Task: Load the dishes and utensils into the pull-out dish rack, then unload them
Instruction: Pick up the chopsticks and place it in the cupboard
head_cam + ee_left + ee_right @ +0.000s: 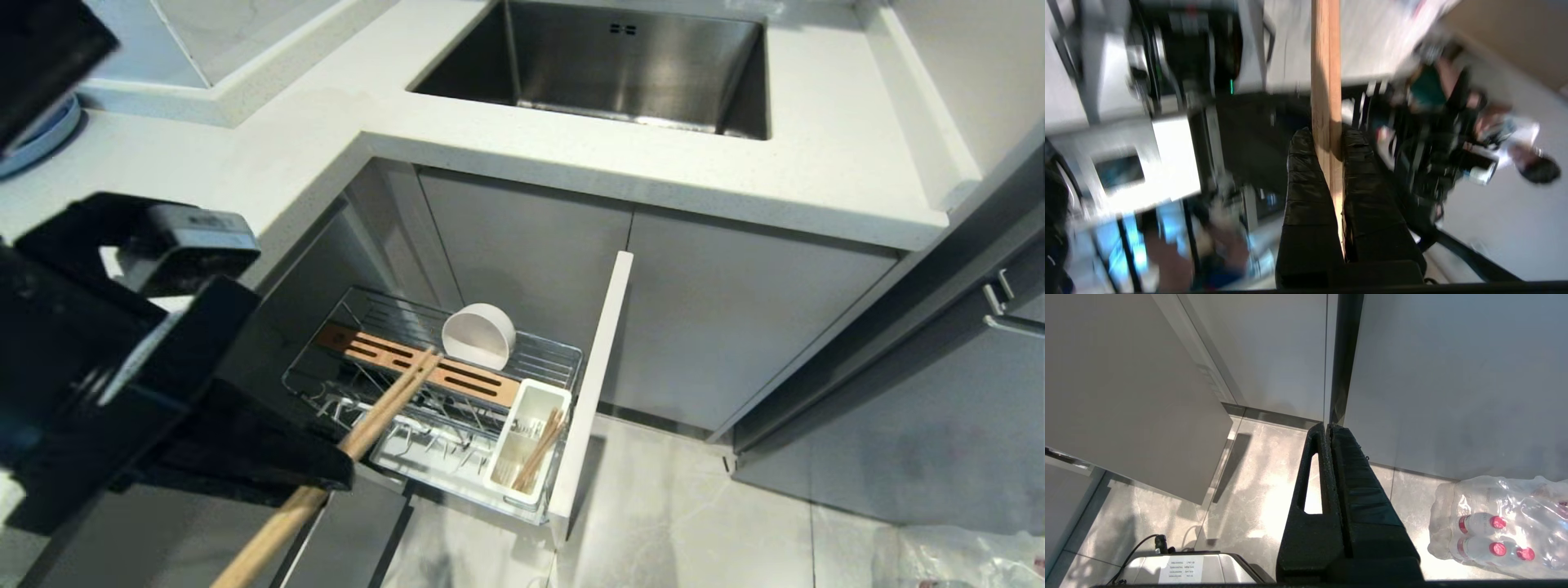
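Note:
The pull-out dish rack (304, 371) stands drawn out below the counter, with its pale front panel (602, 359) on the right. A cream-white bowl (479, 335) sits on edge behind the slotted wood strip (367, 347). Light wooden sticks (539, 451) lean in the white utensil cup (549, 394). My left gripper (347, 461) (1329, 136) is shut on a pair of wooden chopsticks (392, 400) (1325, 61), which slant over the rack's left part with their tips near the wood strip. My right gripper (1327, 426) hangs shut and empty beside the cabinet fronts.
The steel sink (604, 65) is set in the white counter (816, 163) above the rack. A blue plate (41, 143) lies at the counter's far left. A pack of water bottles (1502, 526) rests on the floor at the right. A person (1535, 167) shows blurred in the left wrist view.

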Motion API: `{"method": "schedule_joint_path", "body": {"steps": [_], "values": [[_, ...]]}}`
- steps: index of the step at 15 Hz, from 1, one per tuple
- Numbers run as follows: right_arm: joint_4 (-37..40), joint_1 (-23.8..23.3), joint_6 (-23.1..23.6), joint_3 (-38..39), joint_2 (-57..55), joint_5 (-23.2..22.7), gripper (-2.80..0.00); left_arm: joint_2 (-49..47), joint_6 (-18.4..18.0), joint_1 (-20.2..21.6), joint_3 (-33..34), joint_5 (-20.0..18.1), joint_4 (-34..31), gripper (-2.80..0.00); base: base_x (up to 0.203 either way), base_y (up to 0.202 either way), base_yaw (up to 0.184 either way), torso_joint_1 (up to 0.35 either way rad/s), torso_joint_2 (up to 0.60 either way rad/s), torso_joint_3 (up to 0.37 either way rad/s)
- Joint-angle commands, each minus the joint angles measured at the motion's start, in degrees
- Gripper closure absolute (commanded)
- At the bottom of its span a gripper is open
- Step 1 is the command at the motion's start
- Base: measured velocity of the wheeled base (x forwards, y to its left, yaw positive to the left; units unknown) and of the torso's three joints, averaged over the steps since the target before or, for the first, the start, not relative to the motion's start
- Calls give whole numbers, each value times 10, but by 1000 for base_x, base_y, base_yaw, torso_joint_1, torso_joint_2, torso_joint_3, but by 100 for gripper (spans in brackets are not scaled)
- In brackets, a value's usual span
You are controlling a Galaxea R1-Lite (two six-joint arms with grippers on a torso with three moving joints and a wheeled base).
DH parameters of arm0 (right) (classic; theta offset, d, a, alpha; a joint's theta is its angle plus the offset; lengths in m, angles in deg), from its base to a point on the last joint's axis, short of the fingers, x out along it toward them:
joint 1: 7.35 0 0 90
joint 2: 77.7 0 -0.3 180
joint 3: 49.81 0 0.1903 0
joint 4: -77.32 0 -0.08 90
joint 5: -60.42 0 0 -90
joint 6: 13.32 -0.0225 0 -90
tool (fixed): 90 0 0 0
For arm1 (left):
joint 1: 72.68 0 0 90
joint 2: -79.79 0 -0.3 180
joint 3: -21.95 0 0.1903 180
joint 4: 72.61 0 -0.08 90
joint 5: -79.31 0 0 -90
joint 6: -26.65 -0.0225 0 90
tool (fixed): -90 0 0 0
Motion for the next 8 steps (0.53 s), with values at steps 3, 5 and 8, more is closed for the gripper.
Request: {"method": "schedule_joint_path", "body": {"steps": [3, 5, 8], "values": [[0, -1, 0, 1, 0, 0, 0, -47, 10, 39, 29, -47, -6, 0, 0, 0, 0, 0, 0, 0], [0, 0, 0, 1, 0, 0, 0, -72, 9, 40, 46, -69, -4, 0, 0, 0, 0, 0, 0, 0], [0, 0, 0, 1, 0, 0, 0, -125, 7, 57, 72, -118, 10, 0, 0, 0, 0, 0, 0, 0]]}}
